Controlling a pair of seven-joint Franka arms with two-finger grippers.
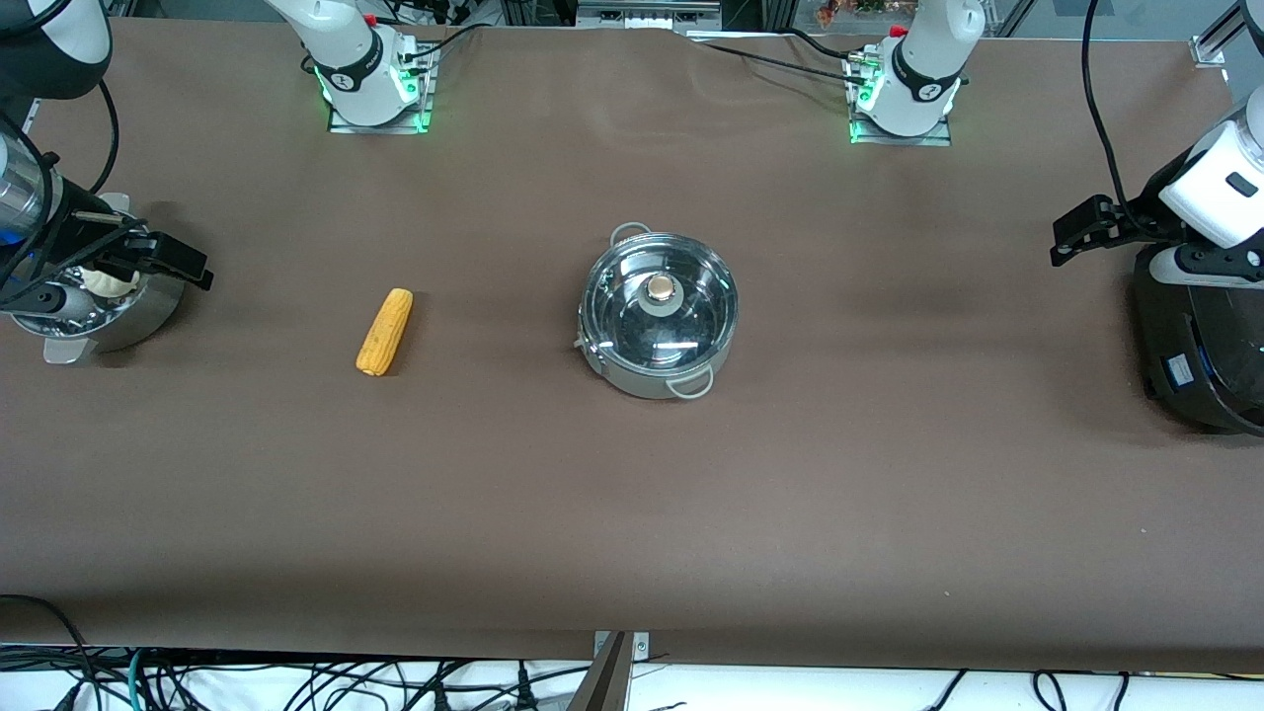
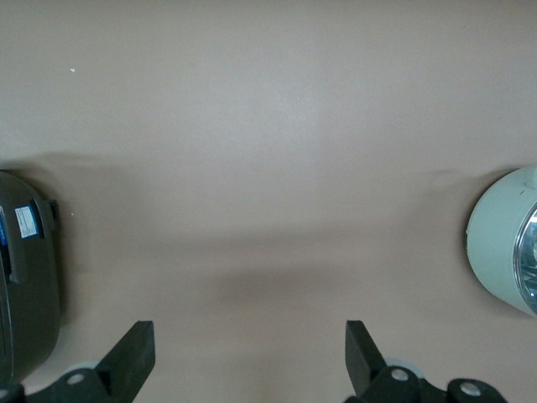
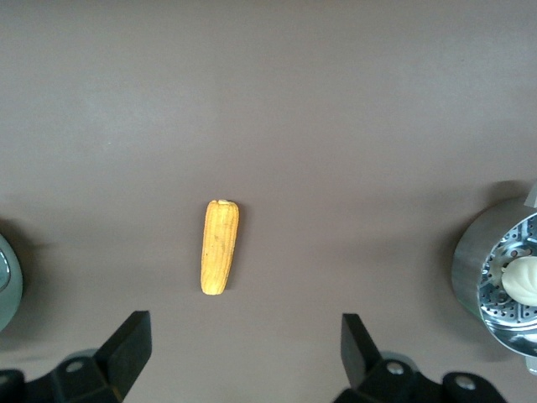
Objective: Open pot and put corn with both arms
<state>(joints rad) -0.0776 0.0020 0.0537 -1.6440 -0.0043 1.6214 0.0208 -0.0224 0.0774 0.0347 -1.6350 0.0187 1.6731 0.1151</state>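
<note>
— Nearest the front camera sat the pot (image 1: 659,314), mid-surface (image 1: 632,513), its glass lid (image 1: 659,306) on and the brass-coloured knob (image 1: 659,287) centred. Where was the corn (image 1: 384,332)?

— It lay flat on the surface beside the pot, toward the right arm's end, well apart from it. In the right wrist view the corn (image 3: 219,246) lay ahead of the right jaws (image 3: 245,348), roughly between the two fingers' lines, which stood spread wide and empty.

— And the left jaws (image 2: 250,353)?

— Also parted, holding nothing, over bare surface beside the rice cooker (image 1: 1200,346) at the left arm's end. The pot's wall (image 2: 495,252) only showed off to one side of them, well apart.

— How would the things handle?

— I'd judge the lid fragile and slick; the knob is small, so it wants a square pinch and a straight lift. The corn looks stiff, light and round, liable to roll; grip it across the middle. The right jaws hung over bare surface, the steamer bowl (image 1: 104,311) with its bun (image 3: 524,280) off to one side.
</note>
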